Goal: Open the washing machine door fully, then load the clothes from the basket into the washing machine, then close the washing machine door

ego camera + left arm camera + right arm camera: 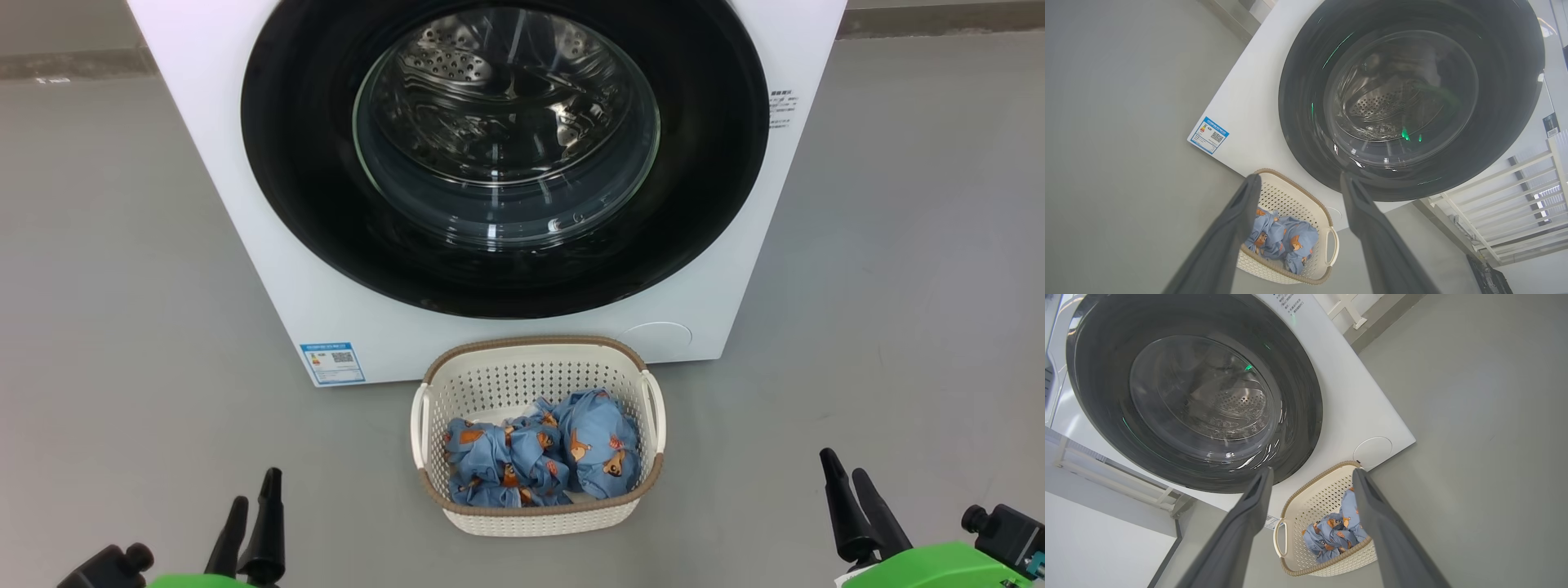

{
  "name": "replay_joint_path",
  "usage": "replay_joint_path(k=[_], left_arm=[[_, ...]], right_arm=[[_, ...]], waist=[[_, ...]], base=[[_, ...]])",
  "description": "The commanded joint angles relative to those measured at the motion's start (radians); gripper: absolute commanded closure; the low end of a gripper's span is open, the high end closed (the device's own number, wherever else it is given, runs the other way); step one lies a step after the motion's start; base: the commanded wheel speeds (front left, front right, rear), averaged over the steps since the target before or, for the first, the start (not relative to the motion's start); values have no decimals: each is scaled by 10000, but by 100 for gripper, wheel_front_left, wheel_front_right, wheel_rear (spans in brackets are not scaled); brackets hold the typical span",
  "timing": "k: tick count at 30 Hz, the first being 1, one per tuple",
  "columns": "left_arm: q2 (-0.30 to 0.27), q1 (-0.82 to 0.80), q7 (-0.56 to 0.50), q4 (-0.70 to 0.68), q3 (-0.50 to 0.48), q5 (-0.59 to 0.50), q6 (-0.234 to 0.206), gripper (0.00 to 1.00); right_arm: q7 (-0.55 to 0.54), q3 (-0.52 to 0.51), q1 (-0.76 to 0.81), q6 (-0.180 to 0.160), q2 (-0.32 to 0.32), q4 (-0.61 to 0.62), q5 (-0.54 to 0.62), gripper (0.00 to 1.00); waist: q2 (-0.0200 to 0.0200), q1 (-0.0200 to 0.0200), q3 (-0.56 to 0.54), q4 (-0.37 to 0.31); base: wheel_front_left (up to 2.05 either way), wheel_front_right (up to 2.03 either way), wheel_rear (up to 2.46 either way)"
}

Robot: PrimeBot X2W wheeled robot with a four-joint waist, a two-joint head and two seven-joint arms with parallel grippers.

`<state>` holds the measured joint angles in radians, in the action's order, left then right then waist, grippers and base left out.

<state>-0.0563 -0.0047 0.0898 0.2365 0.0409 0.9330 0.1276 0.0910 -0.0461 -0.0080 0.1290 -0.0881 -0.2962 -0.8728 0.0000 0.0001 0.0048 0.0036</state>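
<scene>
The white washing machine (245,163) stands ahead with its round black-rimmed glass door (506,155) shut flat against the front. On the floor before it sits the cream basket (539,363) holding the light blue bear-print clothes (543,457). My left gripper (253,510) is open at the lower left, well left of the basket. At the lower right my right gripper (853,482) is also open, with nothing between its fingers. The left wrist view has the door (1412,98), basket (1298,196) and clothes (1286,241); the right wrist view has the door (1196,392), basket (1318,498) and clothes (1335,535).
Grey floor (122,286) lies on both sides of the machine. A blue label (332,362) and a round cap (657,335) mark the machine's lower front. A white rack (1515,196) stands beside the machine.
</scene>
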Motion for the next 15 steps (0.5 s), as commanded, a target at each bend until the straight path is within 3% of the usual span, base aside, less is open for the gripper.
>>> replay_joint_path(k=[1,15], left_arm=[[-255,-309,150,-326,-149,-393,17,0],[-341,-295,563,-480,-25,-1899,21,0]], right_arm=[[150,184,-101,11,-160,309,377,0],[559,265,-30,13,-258,434,1853,0]], waist=[[0,-1,0,1],[0,-1,-1,-9]], base=[[0,0,0],[0,0,0]])
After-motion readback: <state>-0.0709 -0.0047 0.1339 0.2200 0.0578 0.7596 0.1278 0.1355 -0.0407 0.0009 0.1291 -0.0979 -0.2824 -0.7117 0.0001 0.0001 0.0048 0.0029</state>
